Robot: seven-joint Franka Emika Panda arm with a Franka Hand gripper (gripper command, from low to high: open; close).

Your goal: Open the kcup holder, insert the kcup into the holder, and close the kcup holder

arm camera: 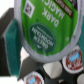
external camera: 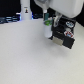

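The kcup [arm camera: 42, 25] fills the wrist view with its shiny green "Dark Magic" top and pale rim. My gripper [arm camera: 44, 36] is shut on it, one teal finger [arm camera: 10, 37] showing at its side. In the exterior view the gripper [external camera: 47, 25] holds the green kcup [external camera: 46, 22] just above the front end of the black kcup holder [external camera: 65, 34], on the holder's exterior-view left. The holder's inner tray [arm camera: 55, 70] is pulled out, with round slots showing below the kcup.
Two pods with reddish tops [arm camera: 73, 61] [arm camera: 34, 78] sit in tray slots under the gripper. A white bottle-like object [external camera: 25, 10] stands at the back on the exterior view's left. The white table [external camera: 25, 60] spreads in front.
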